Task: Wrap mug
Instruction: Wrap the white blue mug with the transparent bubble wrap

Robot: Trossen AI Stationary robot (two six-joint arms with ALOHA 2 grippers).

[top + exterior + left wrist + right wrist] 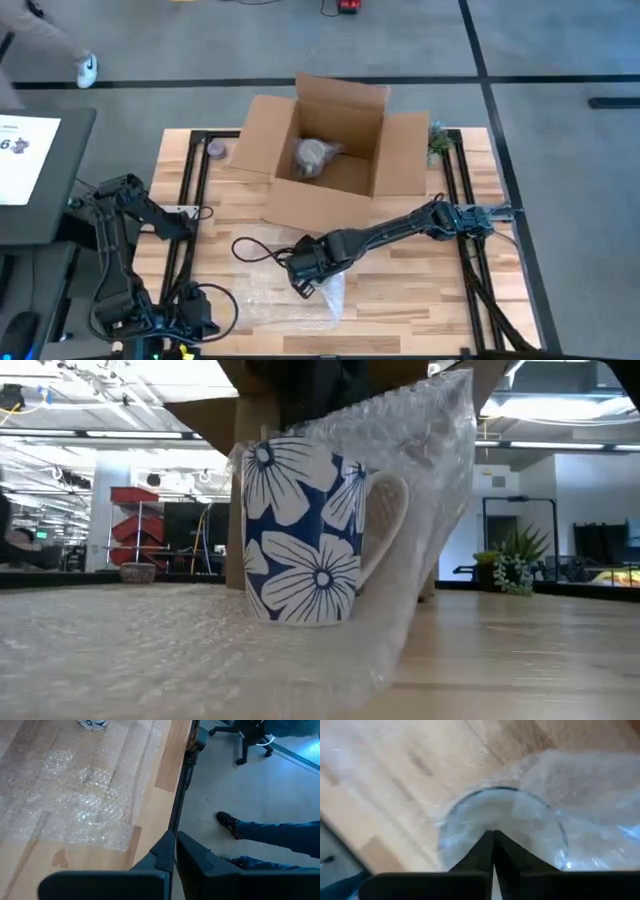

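A blue mug with white flowers (pixel 305 535) stands upright on a sheet of bubble wrap (pixel 290 300) near the table's front middle. One side of the wrap (pixel 430 480) is raised on the mug's handle side and drawn over its rim (pixel 505 815). My right gripper (pixel 305 278) hangs just above the mug, pointing down, shut on the wrap (pixel 493 837). My left gripper (pixel 175 840) is shut with nothing in it and waits at the table's front left corner (pixel 195 318). My right gripper comes from above, pointing down, over the mug's mouth. It holds the raised part of the bubble wrap (pixel 520 800); its own shut fingers hide the exact spot. The wrap rises from the table beside the handle (pixel 400 610) and lies over the rim.
An open cardboard box (pixel 400 165) with a wrapped bundle (pixel 315 155) inside stands at the table's far middle. A small plant (pixel 438 140) is at the far right, a tape roll (pixel 216 149) at the far left, a black cable (pixel 255 250) left of the mug. A person's legs (pixel 280 832) are beyond the front edge.
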